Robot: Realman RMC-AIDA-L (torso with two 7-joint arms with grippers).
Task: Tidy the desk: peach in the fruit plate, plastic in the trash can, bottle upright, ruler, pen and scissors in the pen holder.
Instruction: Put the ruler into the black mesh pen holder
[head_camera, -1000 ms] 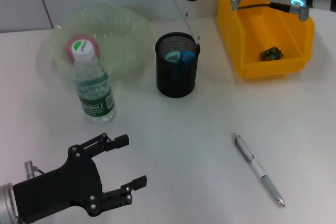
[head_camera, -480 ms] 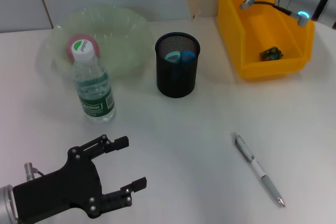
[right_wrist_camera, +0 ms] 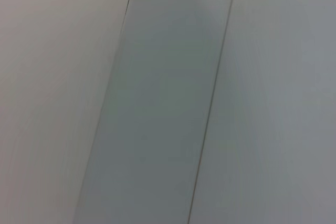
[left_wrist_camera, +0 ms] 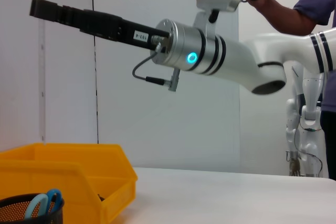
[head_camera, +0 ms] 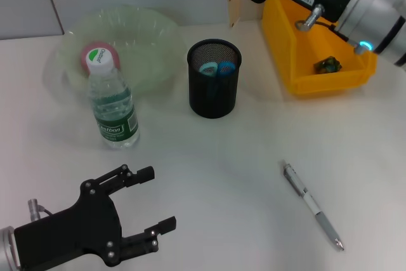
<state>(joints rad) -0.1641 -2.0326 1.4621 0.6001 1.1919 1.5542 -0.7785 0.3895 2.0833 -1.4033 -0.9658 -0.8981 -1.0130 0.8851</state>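
The ruler (head_camera: pixel 235 3), a clear strip, is held raised above the far edge of the tabletop (head_camera: pixel 241 176), between the pen holder (head_camera: pixel 214 87) and the yellow trash can (head_camera: pixel 298 74), and in the left wrist view it is seen hanging straight down from the tip of the right gripper (left_wrist_camera: pixel 41 8), whose fingers are clamped on its upper end. No contact between the ruler and the pen holder is seen. The black mesh pen holder is placed upright near the middle of the tabletop, and the blue-handled scissors (head_camera: pixel 214 68) are seen standing inside it. The pen (head_camera: pixel 312 205) is left lying flat toward the near right corner, well apart from the holder. A crumpled piece of plastic (head_camera: pixel 328 64) is seen inside the trash can at the far right edge. Toward the far left, the peach (head_camera: pixel 90 55) is seen in the pale green fruit plate (head_camera: pixel 152 23), and the bottle (head_camera: pixel 111 103) is stood upright just in front of it. The left gripper (head_camera: pixel 157 197) is held at the near left corner with its fingers spread apart and nothing between them.
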